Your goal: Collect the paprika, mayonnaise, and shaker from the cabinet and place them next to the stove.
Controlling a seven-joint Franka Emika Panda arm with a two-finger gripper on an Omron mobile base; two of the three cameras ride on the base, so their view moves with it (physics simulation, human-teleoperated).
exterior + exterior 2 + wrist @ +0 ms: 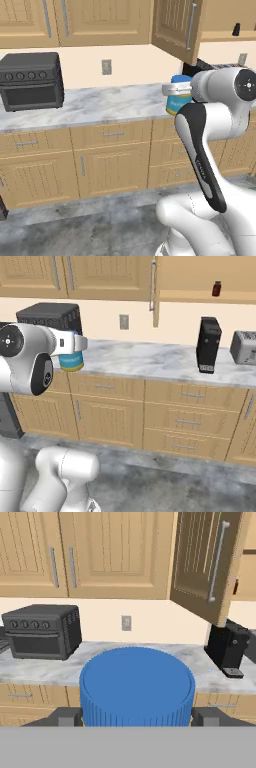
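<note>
mayonnaise in hand, carried above the counter.

we find the gripper clamped on the mayonnaise, a finger either side just under its blue lid, jar held upright in front of the marble counter. we note the paprika on the shelf of the open cabinet. risk, in our judgement: the grip sits high on a wide jar, so a quick swing could tilt or drop it; the toaster oven stands near.

Light wood base cabinets under a grey-white marble countertop, cream wall with an outlet. Black toaster oven left, black coffee machine, possibly a silver toaster right. Grey mottled floor.
</note>
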